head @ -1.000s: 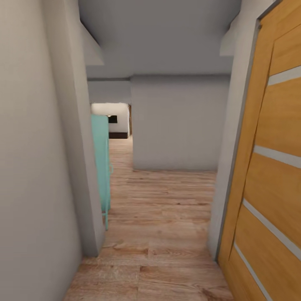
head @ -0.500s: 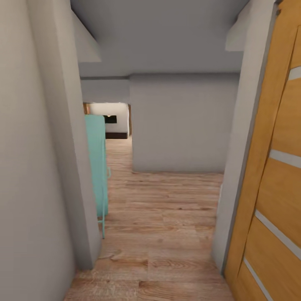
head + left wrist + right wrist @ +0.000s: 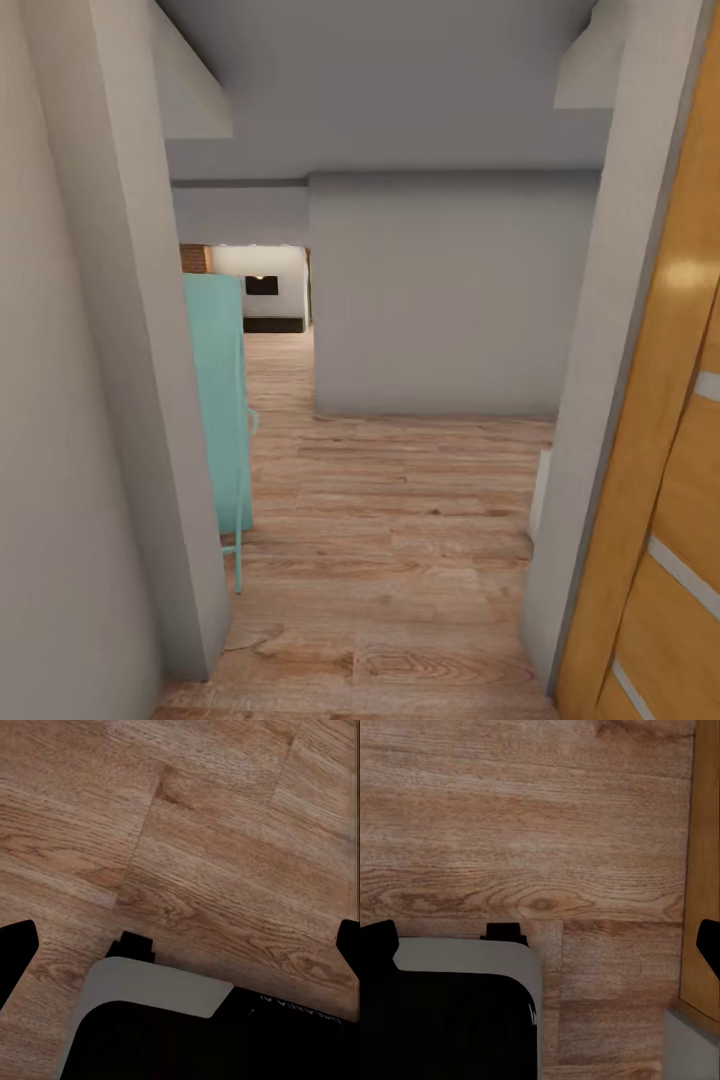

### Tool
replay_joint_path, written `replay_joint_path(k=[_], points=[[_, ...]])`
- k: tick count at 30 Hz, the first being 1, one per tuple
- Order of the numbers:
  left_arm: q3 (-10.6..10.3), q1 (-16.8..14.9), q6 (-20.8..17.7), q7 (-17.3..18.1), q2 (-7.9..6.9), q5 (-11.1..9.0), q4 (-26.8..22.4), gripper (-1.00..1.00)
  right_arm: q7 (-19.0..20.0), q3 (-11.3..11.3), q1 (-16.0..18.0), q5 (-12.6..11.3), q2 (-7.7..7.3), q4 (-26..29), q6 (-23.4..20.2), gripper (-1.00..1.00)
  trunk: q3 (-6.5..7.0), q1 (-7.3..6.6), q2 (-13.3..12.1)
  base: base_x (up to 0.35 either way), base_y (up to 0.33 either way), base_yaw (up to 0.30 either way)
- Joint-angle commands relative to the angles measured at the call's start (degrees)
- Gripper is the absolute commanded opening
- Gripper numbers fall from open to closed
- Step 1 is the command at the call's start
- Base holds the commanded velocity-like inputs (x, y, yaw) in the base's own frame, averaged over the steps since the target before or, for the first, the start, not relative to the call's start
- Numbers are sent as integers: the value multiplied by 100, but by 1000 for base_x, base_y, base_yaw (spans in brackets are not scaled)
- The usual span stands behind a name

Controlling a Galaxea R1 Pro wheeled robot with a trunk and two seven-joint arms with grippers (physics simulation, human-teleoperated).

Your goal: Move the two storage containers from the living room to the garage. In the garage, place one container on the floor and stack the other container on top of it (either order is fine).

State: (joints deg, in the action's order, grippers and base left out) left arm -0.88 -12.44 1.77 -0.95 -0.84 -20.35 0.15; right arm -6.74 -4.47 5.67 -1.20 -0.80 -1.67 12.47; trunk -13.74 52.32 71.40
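Your left gripper [image 3: 180, 945] and right gripper [image 3: 544, 941] hang spread wide, empty, over light wood-plank flooring [image 3: 400, 520]. Stiff, light orange-red bins probably await far ahead; grasp a rim wall.

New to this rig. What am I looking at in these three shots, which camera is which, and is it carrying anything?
It is a simulated wheeled robot with two arms, each ending in a claw. The big picture comes from its head camera: it looks through a doorway, with a wooden door at the right, a turquoise piece of furniture at the left, and wood-plank floor leading to a grey wall. A bit of brick shows far off. The other two come from cameras on the wrists, pointing down at the planks. The dark fingertips of the left claw and of the right claw stand wide apart, with nothing between them. The dark and pale shape below is apparently the robot's base.
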Motion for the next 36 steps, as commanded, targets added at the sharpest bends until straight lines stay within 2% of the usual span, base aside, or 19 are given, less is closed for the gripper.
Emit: replay_joint_path(k=[1,36], points=[[-10,-4,15,-10,5,-26,3,100,-19,-45,7,-12,1,-18,28,100,-7,4,4,324,0,0],[-9,-4,-8,-10,13,-30,3,100,-20,-45,5,-12,1,-18,28,100,-7,4,4,324,0,0]])
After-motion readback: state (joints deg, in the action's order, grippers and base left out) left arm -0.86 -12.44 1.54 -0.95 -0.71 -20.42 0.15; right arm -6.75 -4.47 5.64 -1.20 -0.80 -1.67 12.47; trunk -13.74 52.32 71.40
